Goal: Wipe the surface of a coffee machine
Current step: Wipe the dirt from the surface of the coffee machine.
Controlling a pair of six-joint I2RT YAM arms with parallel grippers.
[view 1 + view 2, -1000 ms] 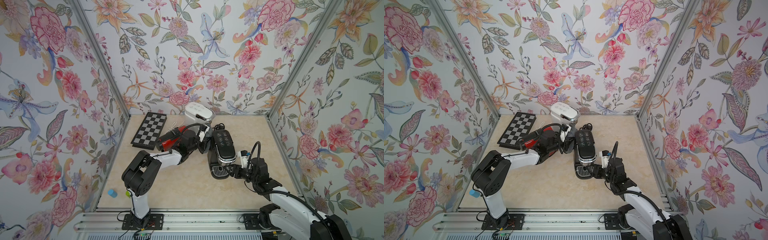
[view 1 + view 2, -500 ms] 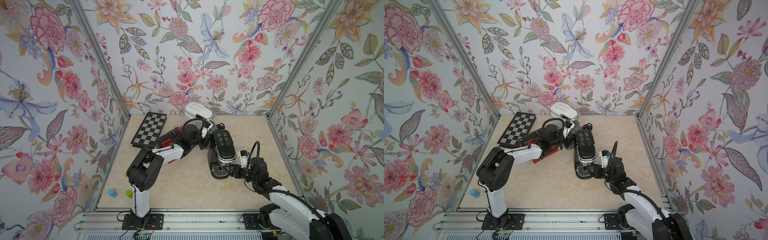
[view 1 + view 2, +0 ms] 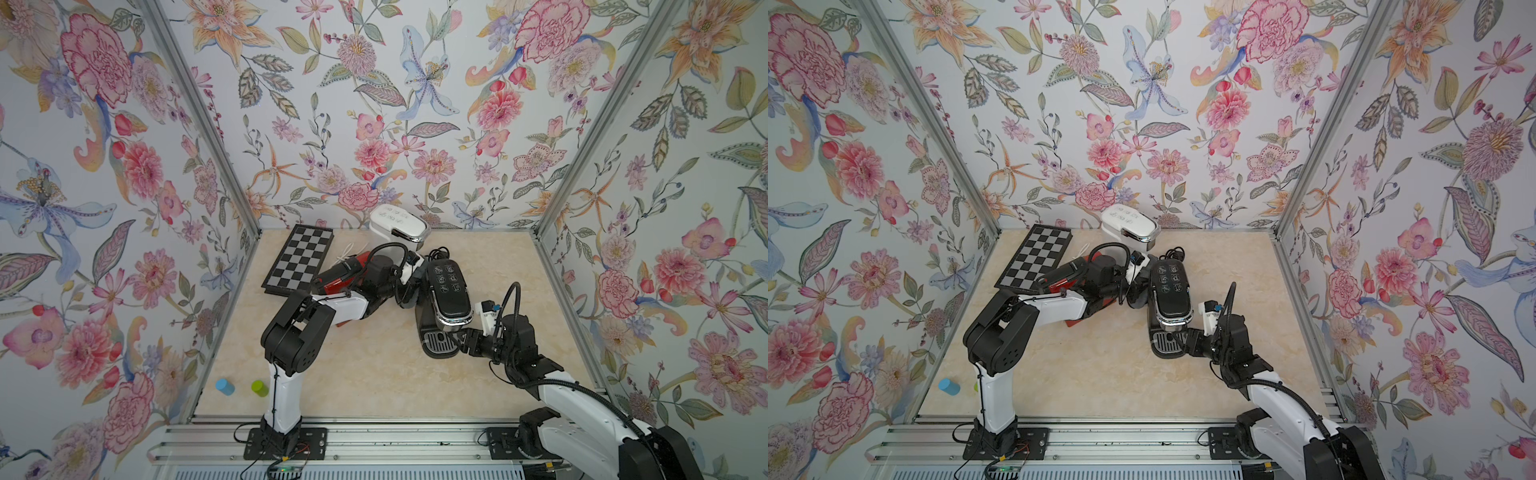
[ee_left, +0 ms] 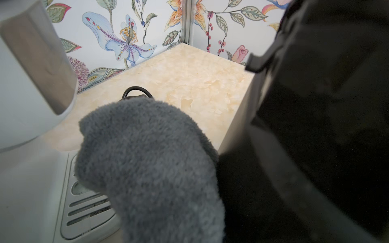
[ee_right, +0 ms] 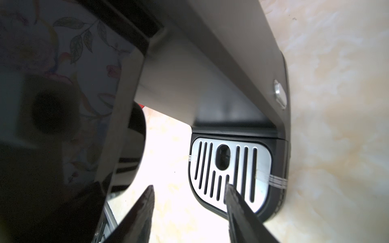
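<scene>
The black coffee machine (image 3: 449, 291) (image 3: 1170, 291) stands mid-table, its drip tray (image 3: 436, 344) (image 5: 229, 172) toward the front. A grey fluffy cloth (image 4: 147, 164) fills the left wrist view and hides the jaws of my left gripper (image 3: 409, 286) (image 3: 1136, 291), which is shut on it. The cloth lies against the machine's left side (image 4: 315, 126). My right gripper (image 5: 189, 186) (image 3: 459, 337) is open, above the tray's right side. One fingertip (image 5: 229, 189) is over the grille, the other is over bare table.
A white coffee machine (image 3: 397, 224) (image 4: 31, 84) stands at the back wall, close to the cloth. A chessboard (image 3: 299, 259) lies behind the left arm, and a red-and-black object (image 3: 345, 274) lies partly under it. A black cable (image 3: 440, 253) is behind the black machine. Blue (image 3: 224, 386) and green (image 3: 258, 387) cylinders stand front left.
The left arm has shifted a little downward with the cloth, along the black machine's left side. The right arm has not moved.
</scene>
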